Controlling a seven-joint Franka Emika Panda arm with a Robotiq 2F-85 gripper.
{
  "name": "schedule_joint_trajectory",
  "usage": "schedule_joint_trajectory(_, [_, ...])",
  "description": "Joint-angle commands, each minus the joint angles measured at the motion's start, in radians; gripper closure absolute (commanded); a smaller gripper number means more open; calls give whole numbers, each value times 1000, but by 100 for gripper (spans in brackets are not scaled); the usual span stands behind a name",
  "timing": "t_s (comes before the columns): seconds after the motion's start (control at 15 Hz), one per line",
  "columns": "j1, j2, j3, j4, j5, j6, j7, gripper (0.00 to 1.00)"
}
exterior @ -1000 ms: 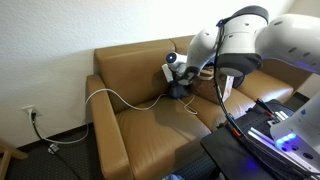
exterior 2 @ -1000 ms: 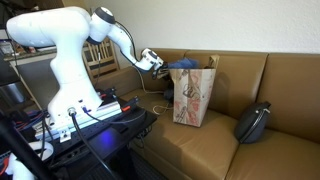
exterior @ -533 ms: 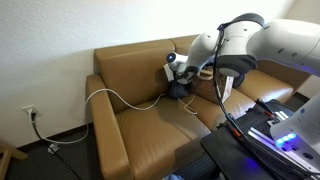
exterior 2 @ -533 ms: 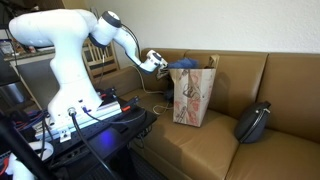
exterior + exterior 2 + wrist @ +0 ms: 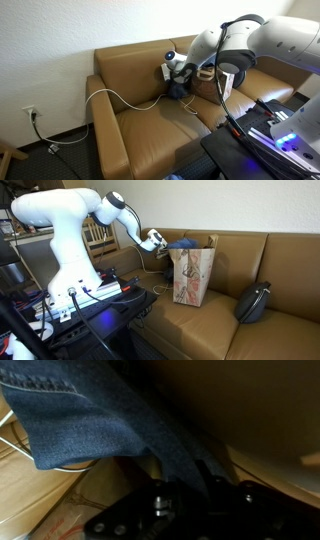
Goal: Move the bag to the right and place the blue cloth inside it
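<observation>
Blue cloth [image 5: 110, 420] in hand [image 5: 157, 242] beside bag [image 5: 193, 278]

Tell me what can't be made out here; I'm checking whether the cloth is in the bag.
Gripper: tiny in an exterior view; in the wrist view the cloth runs between its jaws.
Bag inside: hidden by its own wall; how far the cloth reaches in is unclear.
</observation>
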Motion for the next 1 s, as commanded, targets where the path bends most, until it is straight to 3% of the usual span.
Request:
schedule_joint_trajectory(0.0, [-56, -102, 78, -36, 3, 17, 3, 100])
schedule_joint_trajectory(0.33, [-82, -258, 111, -159, 6, 80, 87, 99])
schedule_joint_trajectory(0.67, [-57, -475, 78, -393, 158, 264, 80, 99])
schedule_joint_trajectory(0.93, [-6, -632, 14, -577, 310, 420, 78, 99])
